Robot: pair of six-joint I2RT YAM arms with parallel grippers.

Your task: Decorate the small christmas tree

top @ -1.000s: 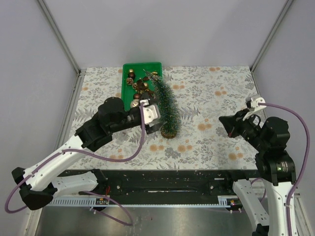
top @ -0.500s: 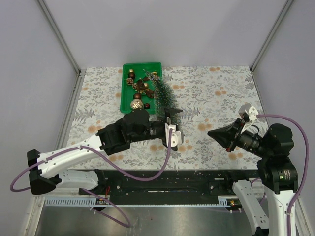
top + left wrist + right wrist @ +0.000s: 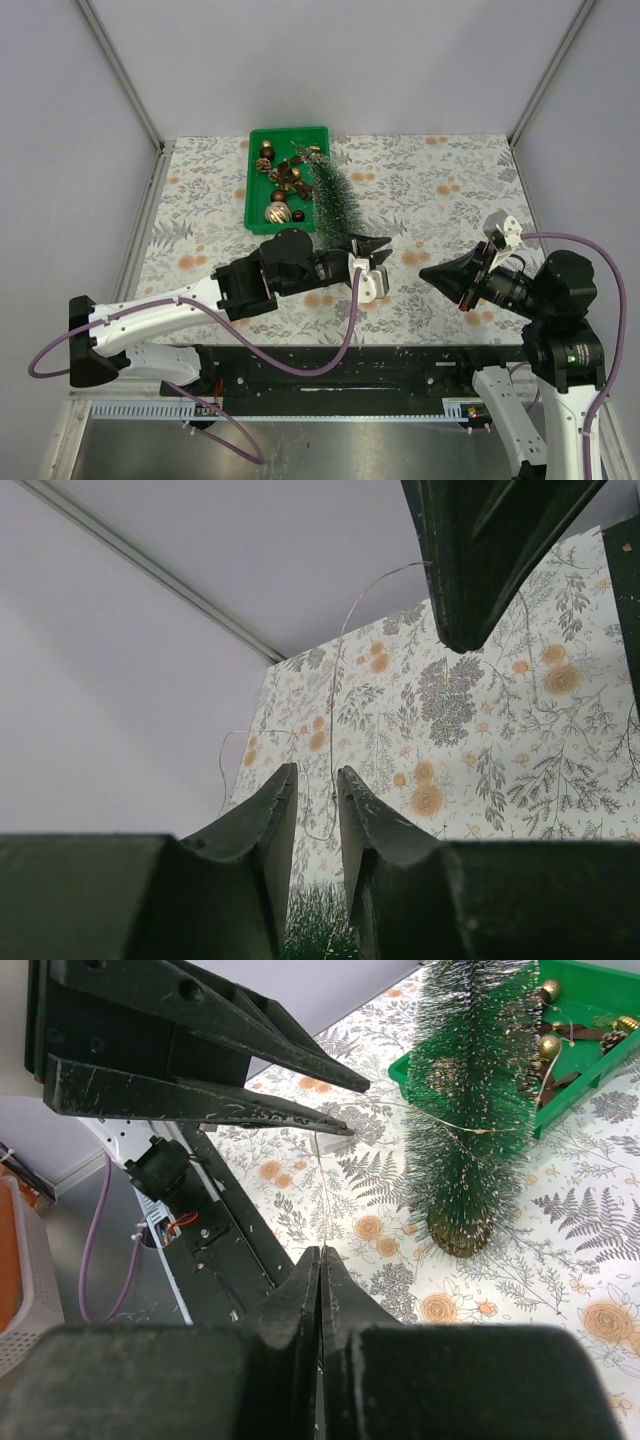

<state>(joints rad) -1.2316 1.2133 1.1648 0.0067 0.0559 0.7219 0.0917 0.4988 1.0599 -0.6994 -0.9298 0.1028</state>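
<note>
The small christmas tree stands upright by the green tray; the right wrist view shows its frosted bristles and round base. A thin wire string runs from the tree past my left gripper down to my right gripper, which is shut on it. My left gripper hovers just right of the tree's base, with the jaws narrowly apart. The wire passes through that gap at my left gripper. My right gripper points left toward it.
The tray holds several gold and brown ornaments, also seen as ornaments behind the tree. A floral tablecloth covers the table. Grey walls enclose three sides. The black rail of the arm mounts runs along the near edge.
My left arm swung from the tree's left side round its front to the right of the base. Its jaws spread wide, then narrowed around the wire. My right gripper tipped leftward.
</note>
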